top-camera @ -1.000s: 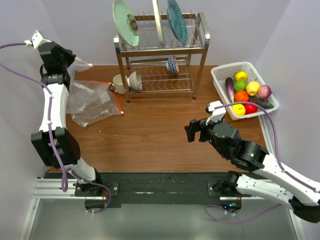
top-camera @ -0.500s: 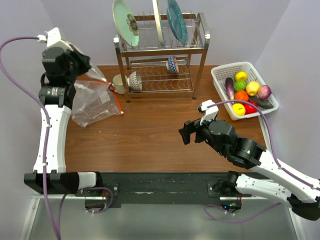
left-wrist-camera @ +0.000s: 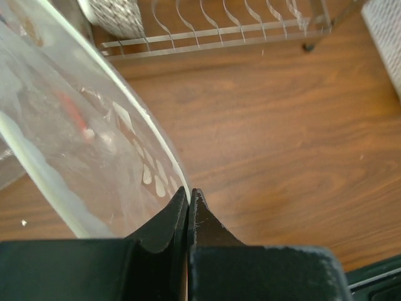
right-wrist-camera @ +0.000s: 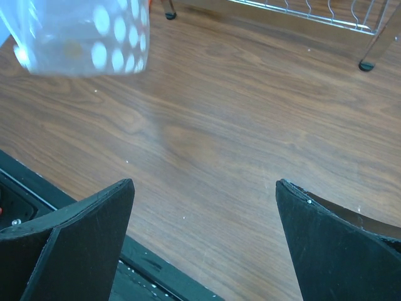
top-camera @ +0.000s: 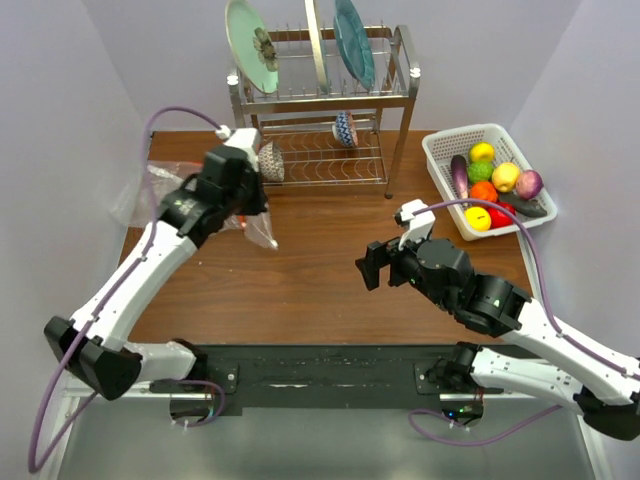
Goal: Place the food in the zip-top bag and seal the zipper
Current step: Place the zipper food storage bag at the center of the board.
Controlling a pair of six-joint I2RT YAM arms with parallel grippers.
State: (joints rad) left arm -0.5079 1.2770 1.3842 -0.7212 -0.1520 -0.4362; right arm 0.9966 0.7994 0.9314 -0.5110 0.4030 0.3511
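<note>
Hanging down from pinching left jaws, zip-top bag (left-wrist-camera: 119, 150), long axis diagonal; right jaws wide.

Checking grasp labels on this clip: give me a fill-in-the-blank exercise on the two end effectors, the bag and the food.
1. The left end effector is ___ on the edge of the zip-top bag.
2. The right end effector is ___ and holds nothing.
3. The food lies in the white basket on the ___ arm's side.
Missing words: shut; open; right.
</note>
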